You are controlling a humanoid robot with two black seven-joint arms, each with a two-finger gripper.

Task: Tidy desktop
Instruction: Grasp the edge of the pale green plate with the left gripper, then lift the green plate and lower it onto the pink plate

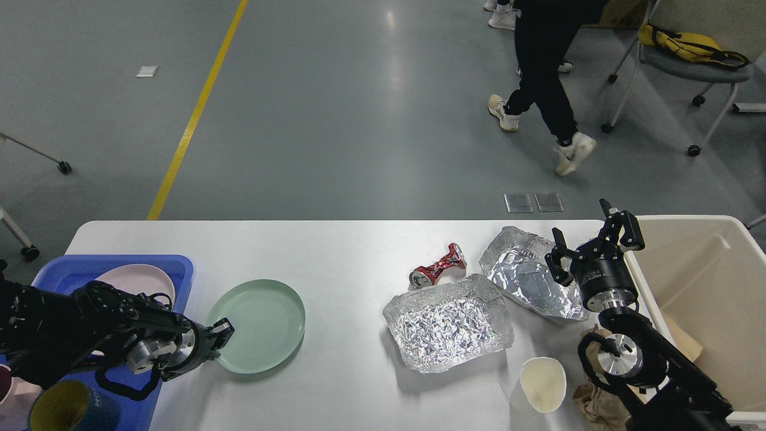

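Left gripper (220, 335) clamped on near-left rim of green plate (258, 325) on desktop (335, 263); blue tray (173, 269) just left. Right gripper (592, 245) gaped empty over foil tray (526, 275).

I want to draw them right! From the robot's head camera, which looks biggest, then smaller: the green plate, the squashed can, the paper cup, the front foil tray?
1. Front foil tray
2. Green plate, not much smaller
3. Paper cup
4. Squashed can, close to the cup, so unsure
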